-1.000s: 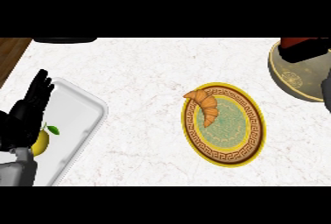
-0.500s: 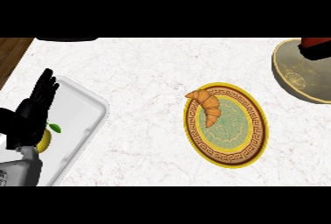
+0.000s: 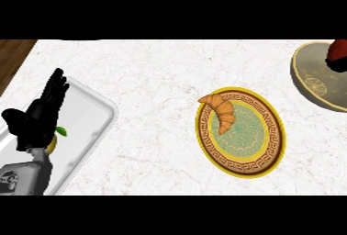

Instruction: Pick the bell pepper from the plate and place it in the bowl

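the bell pepper (image 3: 338, 56) sits at the right edge, over the bowl (image 3: 317, 85), cut off by the frame. the plate (image 3: 240, 132) at centre holds only a croissant (image 3: 221, 111), with bare counter (image 3: 149, 78) all around it. the left hand (image 3: 39, 117) rests open, fingers straight, over the white tray (image 3: 92, 117) at the left edge. the right hand is mostly out of sight.

Marble counter (image 3: 156, 82). Patterned plate (image 3: 265, 156) at centre right; croissant (image 3: 221, 110) lying on its far left part. Bowl (image 3: 313, 85) at far right edge, a red object (image 3: 338, 56) over its rim. White tray (image 3: 92, 119) at left; left hand (image 3: 41, 117) open above it, fingers straight
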### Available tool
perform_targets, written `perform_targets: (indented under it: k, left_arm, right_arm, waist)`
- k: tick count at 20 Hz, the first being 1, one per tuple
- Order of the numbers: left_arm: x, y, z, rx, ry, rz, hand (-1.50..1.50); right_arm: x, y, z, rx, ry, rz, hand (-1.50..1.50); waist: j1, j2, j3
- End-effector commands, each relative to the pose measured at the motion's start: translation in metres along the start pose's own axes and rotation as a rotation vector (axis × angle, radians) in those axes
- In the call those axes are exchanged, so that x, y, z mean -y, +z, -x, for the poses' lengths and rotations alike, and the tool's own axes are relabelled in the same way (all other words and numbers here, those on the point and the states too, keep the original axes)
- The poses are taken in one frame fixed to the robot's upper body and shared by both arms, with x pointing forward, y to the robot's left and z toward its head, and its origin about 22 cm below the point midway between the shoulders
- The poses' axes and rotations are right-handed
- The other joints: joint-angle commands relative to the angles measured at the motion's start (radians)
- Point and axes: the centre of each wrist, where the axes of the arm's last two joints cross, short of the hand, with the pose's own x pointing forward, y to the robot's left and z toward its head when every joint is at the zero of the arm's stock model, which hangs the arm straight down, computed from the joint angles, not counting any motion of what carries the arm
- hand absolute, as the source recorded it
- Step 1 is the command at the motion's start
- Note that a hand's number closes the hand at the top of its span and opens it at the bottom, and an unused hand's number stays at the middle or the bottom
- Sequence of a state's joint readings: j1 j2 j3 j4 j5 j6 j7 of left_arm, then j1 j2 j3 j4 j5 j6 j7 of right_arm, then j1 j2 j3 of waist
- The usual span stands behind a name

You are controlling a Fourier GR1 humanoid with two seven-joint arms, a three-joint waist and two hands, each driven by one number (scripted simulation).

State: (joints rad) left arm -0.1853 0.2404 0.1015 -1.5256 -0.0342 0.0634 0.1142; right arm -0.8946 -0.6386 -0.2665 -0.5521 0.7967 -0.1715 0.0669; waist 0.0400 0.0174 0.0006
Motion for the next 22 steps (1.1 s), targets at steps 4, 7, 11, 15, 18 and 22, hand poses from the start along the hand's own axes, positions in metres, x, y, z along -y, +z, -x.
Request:
perform_targets:
  k: [4, 7, 11, 15, 18, 22]
  left_arm:
    - [-0.002, -0.007, -0.01, 0.013, 0.018, 0.002, 0.0]
    - [0.0, 0.0, 0.0, 0.013, 0.001, 0.014, 0.0]
    - [-0.004, -0.005, -0.011, 0.006, 0.003, -0.013, 0.0]
    - [-0.004, 0.0, -0.001, -0.004, 0.003, -0.001, 0.0]
    - [-0.01, 0.005, 0.006, -0.005, -0.003, -0.007, 0.0]
    - [-0.014, -0.004, -0.011, -0.006, -0.001, -0.016, 0.0]
  right_arm:
    - [0.0, -0.001, 0.049, -0.179, -0.023, -0.175, -1.5]
    - [0.0, 0.002, 0.064, -0.104, -0.078, -0.221, -1.5]
    - [-0.011, 0.006, 0.067, -0.064, -0.305, -0.174, -1.5]
    - [0.03, -0.003, 0.077, -0.049, -0.663, 0.019, -1.5]
    - [0.026, 0.0, 0.084, -0.058, -0.845, 0.07, -1.5]
    - [0.058, 0.021, 0.148, -0.071, -0.907, 0.066, -1.5]
  waist:
    - [0.012, 0.005, 0.002]
    - [0.023, 0.011, 0.004]
    - [0.005, 0.002, 0.005]
    - [-0.011, 0.003, 0.008]
    - [-0.013, -0.002, 0.004]
    - [-0.023, -0.003, 0.004]
